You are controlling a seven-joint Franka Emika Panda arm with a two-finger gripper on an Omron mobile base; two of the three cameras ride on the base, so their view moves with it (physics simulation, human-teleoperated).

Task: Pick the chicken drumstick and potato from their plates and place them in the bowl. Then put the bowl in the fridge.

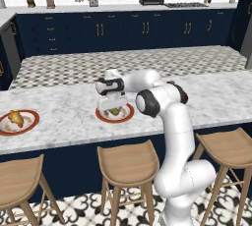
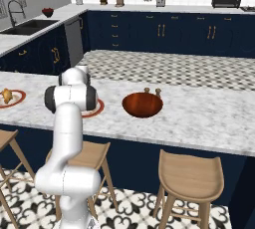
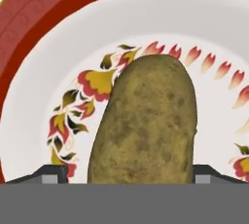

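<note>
A: At far left on the marble counter (image 1: 69,109), the chicken drumstick (image 1: 15,118) lies on its red-rimmed plate (image 1: 30,124).

B: And right of it?

A: The gripper (image 1: 111,110) hangs low over the second plate (image 1: 126,117), jaws spread wide, one fingertip (image 3: 53,174) on either side of the potato (image 3: 146,125), which lies on the plate; contact cannot be told.

B: Farther right?

A: The bowl (image 2: 142,104) sits empty on the counter, well apart from both plates.
</note>
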